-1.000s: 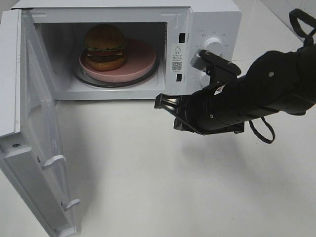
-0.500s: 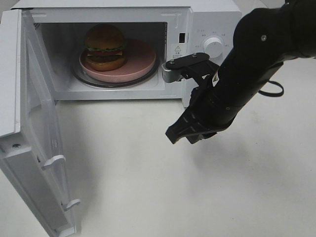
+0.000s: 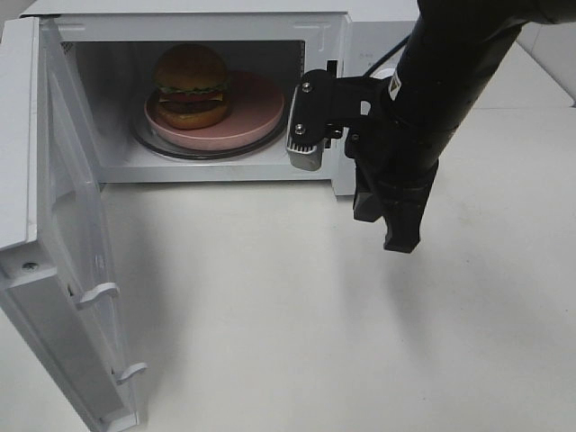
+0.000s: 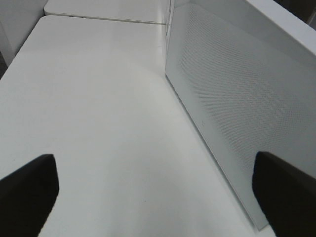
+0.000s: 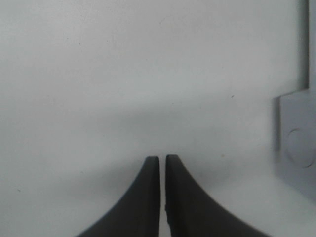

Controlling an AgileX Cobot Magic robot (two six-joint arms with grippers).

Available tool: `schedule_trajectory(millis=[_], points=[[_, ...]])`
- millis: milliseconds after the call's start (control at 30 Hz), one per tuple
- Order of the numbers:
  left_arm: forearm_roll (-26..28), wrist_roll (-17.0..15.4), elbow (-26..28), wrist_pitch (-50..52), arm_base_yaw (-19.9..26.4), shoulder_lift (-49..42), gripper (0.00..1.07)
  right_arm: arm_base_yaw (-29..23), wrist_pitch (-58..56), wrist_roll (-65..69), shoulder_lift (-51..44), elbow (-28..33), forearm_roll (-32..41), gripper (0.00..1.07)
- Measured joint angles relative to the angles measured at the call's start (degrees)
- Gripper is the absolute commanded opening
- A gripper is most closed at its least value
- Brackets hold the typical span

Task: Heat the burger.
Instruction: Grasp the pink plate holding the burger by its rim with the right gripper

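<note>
End effector [image 4: 155, 195] spread wide over table [image 4: 89, 89], prob. microwave door [image 4: 237, 98] beside.

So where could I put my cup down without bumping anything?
The bare table in front of the microwave, between its open door and the right gripper, is free; so is the stretch right of it. Inside is crowded: burger and pink plate fill it.

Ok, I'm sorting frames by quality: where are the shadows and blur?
Exterior high: sharp, even light, soft shadow on the table by the right hand. Left wrist: left hand only two dark defocused blobs. Right wrist: fingertips soft-edged, faint shadow band on the table.
</note>
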State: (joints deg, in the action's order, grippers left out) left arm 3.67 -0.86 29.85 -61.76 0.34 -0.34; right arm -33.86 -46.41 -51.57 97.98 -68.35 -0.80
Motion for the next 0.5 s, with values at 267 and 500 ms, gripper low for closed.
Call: schedule_trajectory(millis=[267,500], points=[[0.0,0.0,0.0,0.0,0.0,0.0,1.00,0.0,1.1,-28.7,0.0,-2.0,-3.3,0.10],[0.0,0.0,0.0,0.0,0.0,0.0,1.00,0.0,7.8,-30.8,0.0,-2.0,-4.0,0.34]])
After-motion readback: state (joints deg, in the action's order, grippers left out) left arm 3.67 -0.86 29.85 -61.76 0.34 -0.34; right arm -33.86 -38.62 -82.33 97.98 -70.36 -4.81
